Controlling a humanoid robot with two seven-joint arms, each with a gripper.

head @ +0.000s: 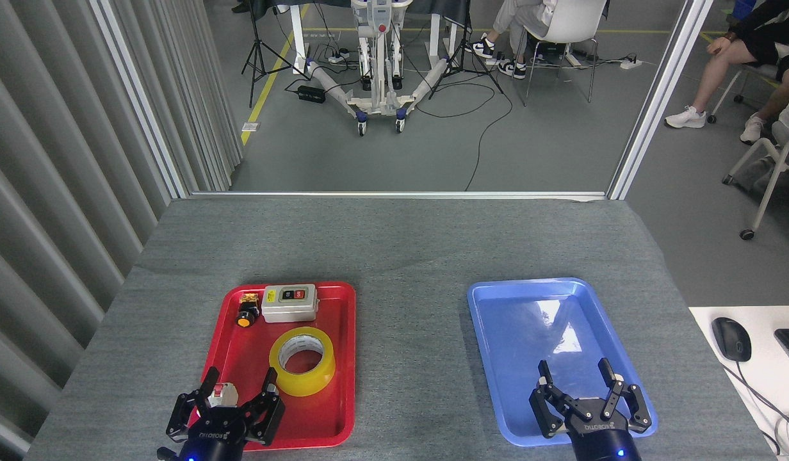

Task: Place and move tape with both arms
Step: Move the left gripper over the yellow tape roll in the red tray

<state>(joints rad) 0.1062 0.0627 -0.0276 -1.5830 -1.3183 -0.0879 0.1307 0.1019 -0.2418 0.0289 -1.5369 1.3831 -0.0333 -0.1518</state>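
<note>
Beside the tape (302,360) sits a switch box (289,302) (both tools (239,380) (575,370) spread, ungripping).

The tape (302,360) is a fat roll of see-through yellow packing tape with a white core. It's lying flat on its side, hole facing up, so you can look straight down through the middle to the red underneath. It sits in the red tray (341,410), roughly in the middle and a bit toward the right edge, just below the grey switch box (289,303). Looks like a pretty full roll, nothing touching it.
</note>
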